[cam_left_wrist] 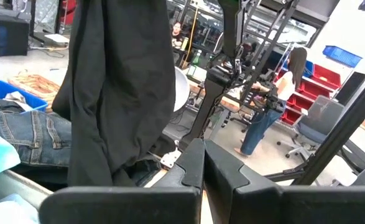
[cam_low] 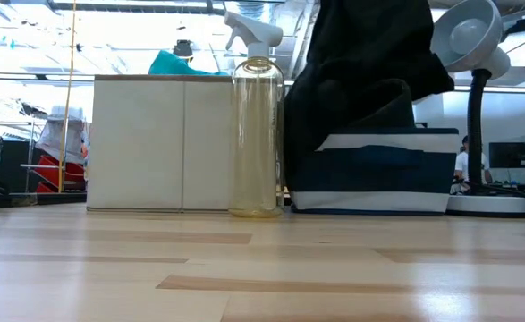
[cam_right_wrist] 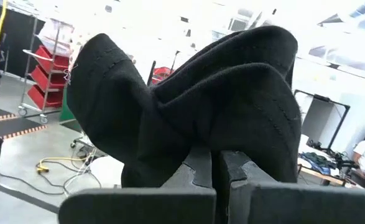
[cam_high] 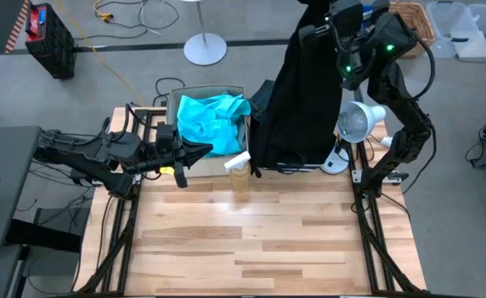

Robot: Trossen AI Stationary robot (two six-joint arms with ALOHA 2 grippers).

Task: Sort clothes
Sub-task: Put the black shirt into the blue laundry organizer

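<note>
1. Two arms show in the high view: the right gripper [cam_high: 335,18] sits at the top right of the frame, raised well above the table, and the left gripper [cam_high: 199,151] sits left of centre, by the beige box [cam_high: 173,101].

2. Right fingers are pressed together on a bunched fold of the black garment [cam_high: 296,99]; the right wrist view shows the cloth gathered just past the fingertips. The left gripper holds nothing, and its fingers look closed together in the left wrist view.

3. Hanging from that pinch, the black garment drops in a long drape, its long axis running from the gripper down toward the navy box [cam_low: 374,170]. In the low view its lower end lies on and behind that box at centre right.

4. Turquoise top [cam_high: 214,120] fills the beige box at upper centre of the high view. Jeans [cam_left_wrist: 23,140] show at the left of the left wrist view, beside the black cloth; I cannot tell which box they lie in. No pale blue piece can be made out with certainty.

5. My judgement is that the next move turns on the navy box lying almost straight below the right gripper. That arm is far nearer, so lowering and releasing there would suit. A spray bottle [cam_high: 239,172] stands between the two boxes, and a lamp [cam_high: 357,124] stands right of the navy box; a swinging hem could catch either.
</note>
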